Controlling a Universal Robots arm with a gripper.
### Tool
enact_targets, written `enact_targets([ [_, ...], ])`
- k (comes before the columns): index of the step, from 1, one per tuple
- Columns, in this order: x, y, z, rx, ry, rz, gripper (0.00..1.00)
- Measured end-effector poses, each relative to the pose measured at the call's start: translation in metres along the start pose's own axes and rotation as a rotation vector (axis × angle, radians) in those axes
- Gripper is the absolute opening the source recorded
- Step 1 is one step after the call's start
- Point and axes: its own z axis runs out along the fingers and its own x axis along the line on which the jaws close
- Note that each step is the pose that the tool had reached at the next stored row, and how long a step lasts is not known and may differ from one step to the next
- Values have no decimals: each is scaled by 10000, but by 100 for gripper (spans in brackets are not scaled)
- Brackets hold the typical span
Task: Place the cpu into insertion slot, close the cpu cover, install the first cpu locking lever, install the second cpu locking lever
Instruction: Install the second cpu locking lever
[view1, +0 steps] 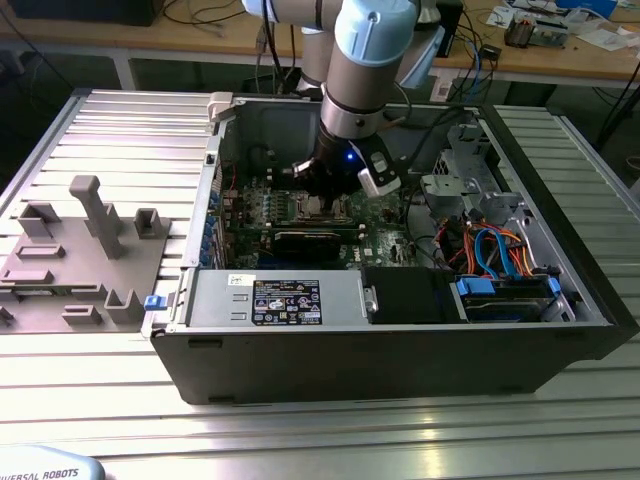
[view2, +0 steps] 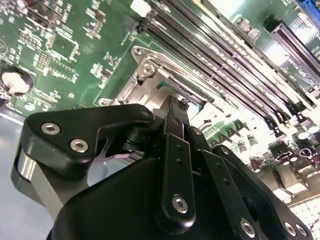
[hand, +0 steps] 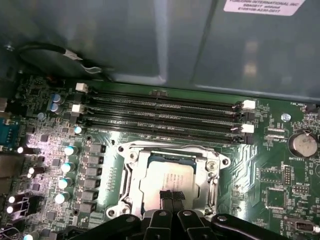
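Silvery cpu (hand: 169, 182) is sitting in the insertion slot (hand: 131, 182) with the cpu cover (hand: 200, 175) framing it. I am pressing my pincer (hand: 171, 196), fingertips together, onto it. Pushing off-centre is risking a cocked chip and bent pins.

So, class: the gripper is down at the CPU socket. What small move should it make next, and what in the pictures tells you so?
Probably a straight lift clear. The cpu already lies inside the insertion slot, and the gripper has its fingertips close together on the chip's top.
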Motion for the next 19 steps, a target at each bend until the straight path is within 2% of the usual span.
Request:
enact_targets([
  [1, -33, 28, 2, 54, 30, 7, 11],
  [3, -47, 103, 13, 154, 44, 13, 11],
  [4, -51, 133, 17, 235, 52, 16, 11],
  [5, -54, 161, 19, 407, 72, 22, 11],
  [6, -57, 184, 18, 648, 99, 34, 11],
  [7, -58, 201, 16, 785, 114, 43, 11],
  [9, -62, 230, 13, 884, 126, 51, 11],
  [12, -71, 255, 5, 1082, 147, 64, 11],
  [13, -81, 264, 4, 1194, 165, 70, 11],
  [17, -132, 321, 11, 1487, 260, 101, 11],
  [19, -139, 348, 12, 1582, 271, 107, 11],
])
